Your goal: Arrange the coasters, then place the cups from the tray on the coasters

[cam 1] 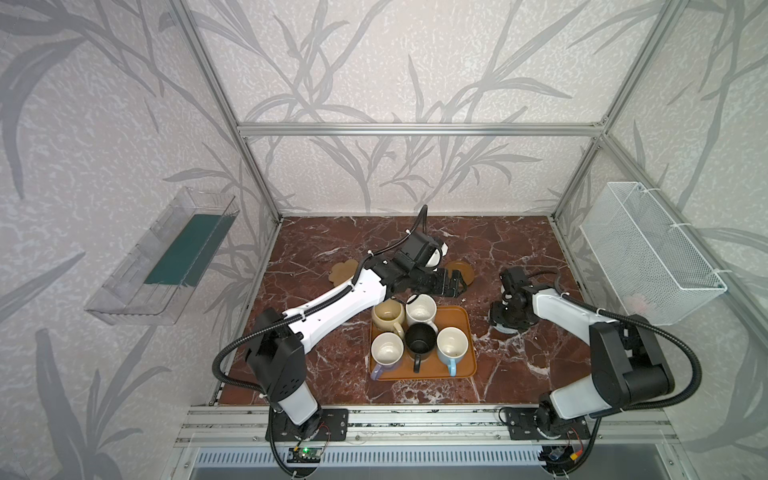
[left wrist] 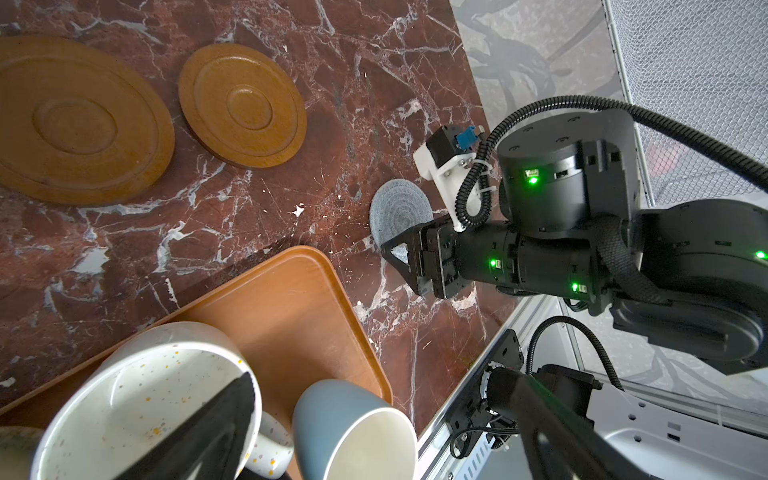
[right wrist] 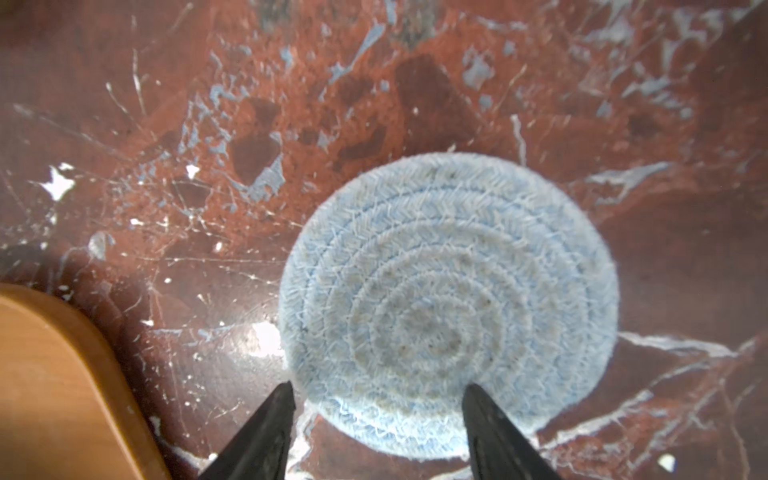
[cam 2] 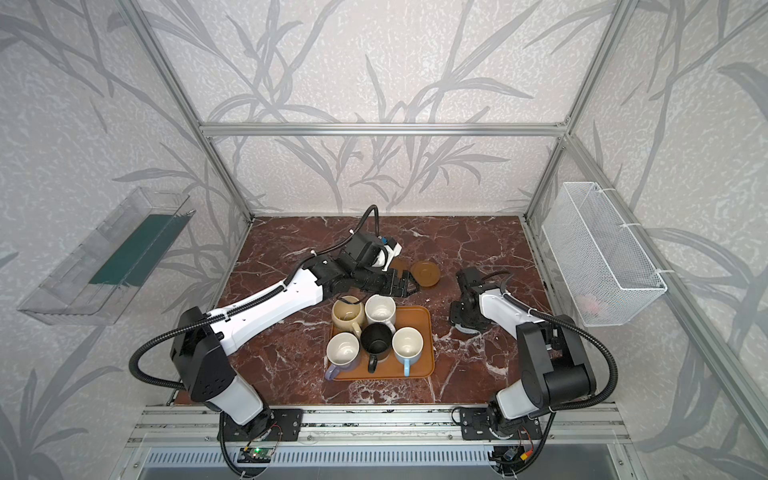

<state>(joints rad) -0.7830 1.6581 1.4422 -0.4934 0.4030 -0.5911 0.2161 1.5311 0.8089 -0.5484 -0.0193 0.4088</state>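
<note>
Pointing down at the blue woven mat (right wrist: 449, 299), right of the tray (cam 1: 457, 318), with right claw (right wrist: 376, 399) half open; left claw (cam 1: 459, 284) wide open, holding nothing, by a brown wooden mat (left wrist: 243, 106); five cups (cam 1: 420, 309) on tray

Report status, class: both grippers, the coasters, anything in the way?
Left gripper open beside wooden disc. Right gripper open, over grey-blue coaster edge. All five cups on tray. Tray corner near coaster, not touching.
</note>
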